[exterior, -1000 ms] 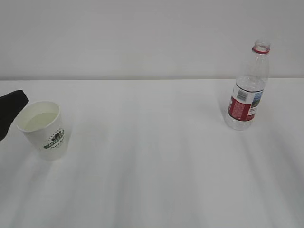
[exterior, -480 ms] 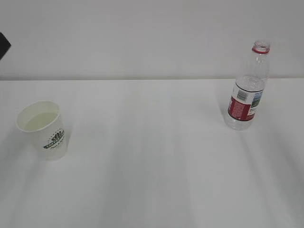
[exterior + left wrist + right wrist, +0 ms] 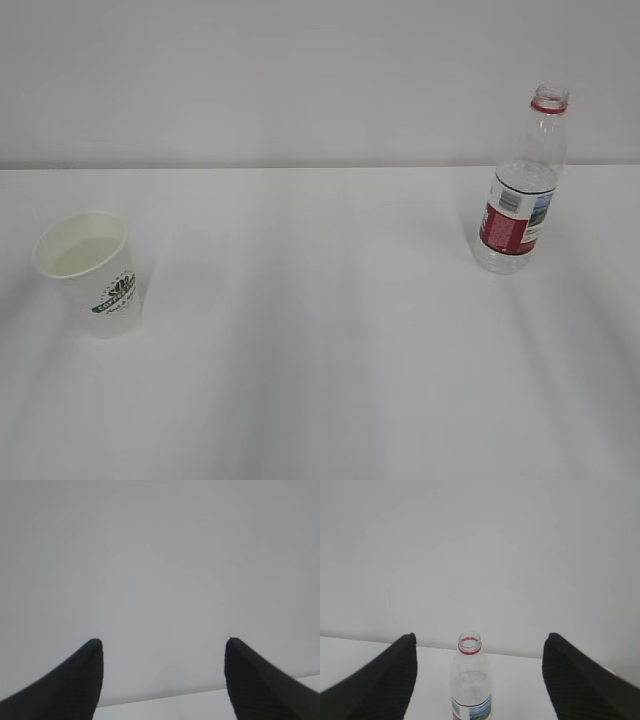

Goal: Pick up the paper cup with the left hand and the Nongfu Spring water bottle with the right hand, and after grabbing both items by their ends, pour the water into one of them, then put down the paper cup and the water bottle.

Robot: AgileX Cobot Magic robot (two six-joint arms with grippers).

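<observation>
The paper cup (image 3: pixel 89 270), white with a dark green logo, stands upright on the table at the left, with pale water (image 3: pixel 84 256) inside. At the right stands the capless Nongfu Spring water bottle (image 3: pixel 522 190), clear with a red-and-white label; the right wrist view shows the bottle (image 3: pixel 470 677) too, ahead of the fingers and apart from them. My right gripper (image 3: pixel 480 642) is open and holds nothing. My left gripper (image 3: pixel 164 645) is open, facing the blank wall, with nothing between its fingers. Neither arm shows in the exterior view.
The white table (image 3: pixel 320 340) runs back to a plain light wall (image 3: pixel 300 70). The table's far edge (image 3: pixel 165 697) shows low in the left wrist view.
The left gripper, beside the cup at the left edge a second ago, rose and left the exterior view. Cup and bottle have not moved.
</observation>
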